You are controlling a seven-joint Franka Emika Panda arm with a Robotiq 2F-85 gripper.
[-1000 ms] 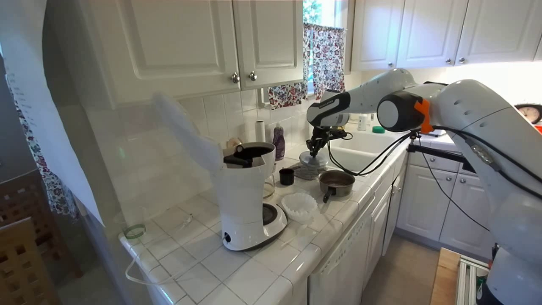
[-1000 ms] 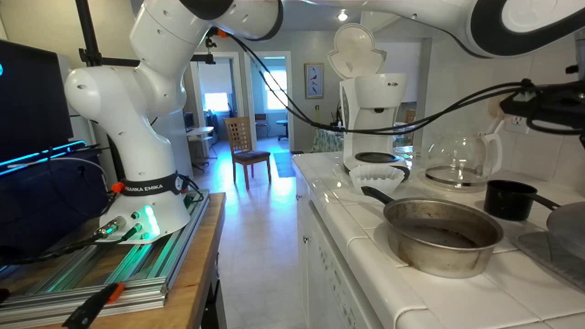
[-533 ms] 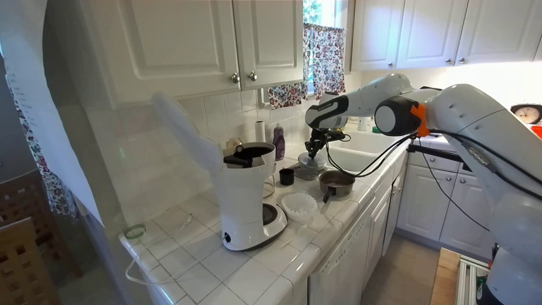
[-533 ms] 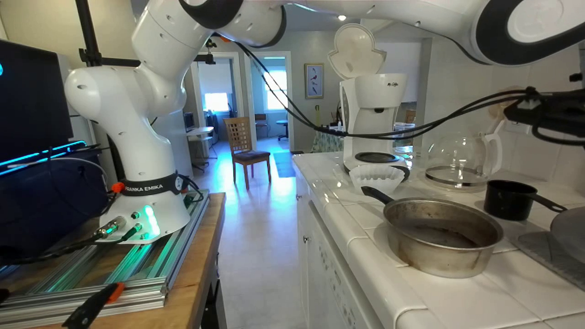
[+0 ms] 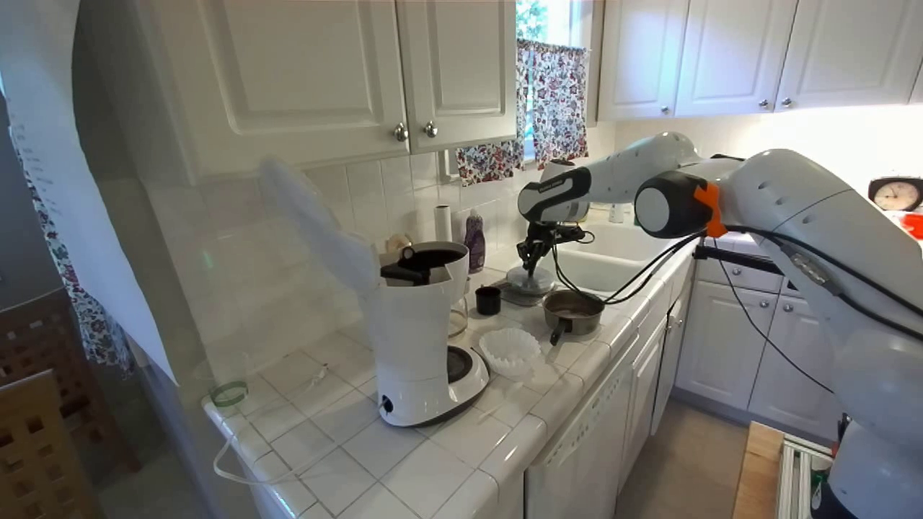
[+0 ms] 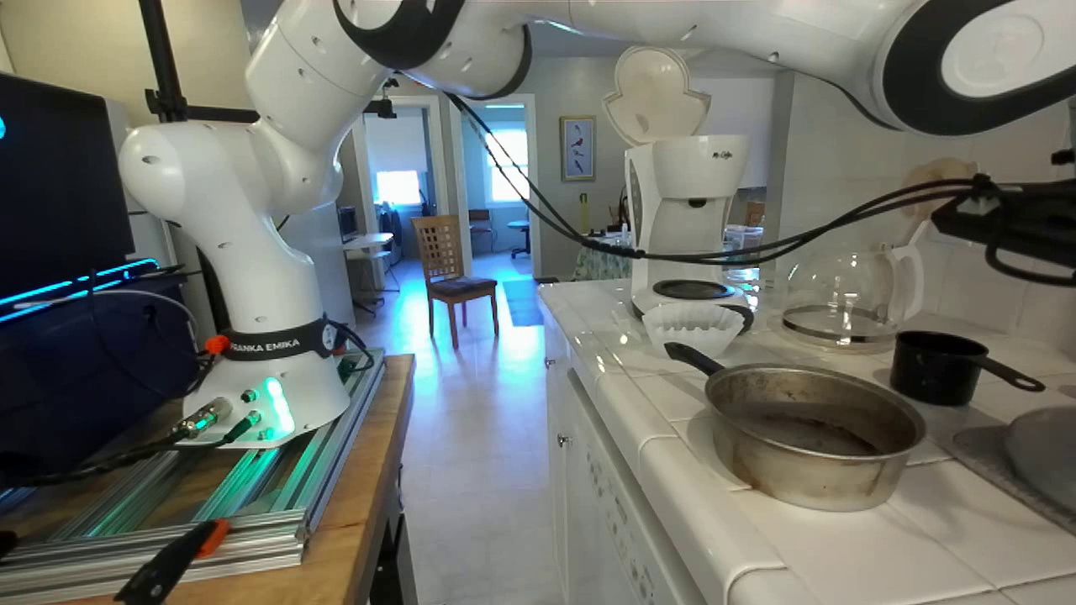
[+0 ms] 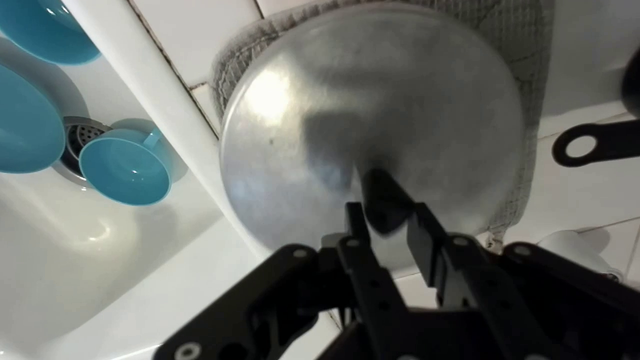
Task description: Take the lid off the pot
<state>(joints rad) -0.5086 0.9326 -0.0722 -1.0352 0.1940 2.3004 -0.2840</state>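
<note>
- Gripper (image 7: 387, 212): fingers (image 7: 356, 220) drawn in close, pinching the black knob (image 7: 384, 205) of a round grey metal lid (image 7: 372, 135).
- Lid: directly under the gripper, knob side up, off the pot. In both exterior views it's down at a grey quilted cloth mat (image 7: 530, 75); can't tell if the whole rim touches.
- Small, low, round dark grey metal pot (image 6: 815, 475), black handle: upright on the white tiled countertop (image 6: 849, 555), lower than the gripper, off toward the robot base, near the mat. Inside visible, dark brownish staining on the bottom.
- Small black cup (image 6: 933, 370), long handle with a hole at the end: right of the gripper in the wrist view, handle pointing toward the lid.
- White sink (image 7: 50, 260): left of the gripper in the wrist view, just beside the lid. Blue cup (image 7: 127, 167) with a handle sits by the metal drain (image 7: 75, 145).
- Fluted white paper coffee filter (image 6: 693, 328): farther from the gripper than the pot, near the pot's handle.
- White coffee maker (image 5: 414, 331), cover tipped up: well apart from the gripper, past the filter.
- Clear glass carafe (image 6: 836, 290), white handle: farther from the gripper than the black cup.
</note>
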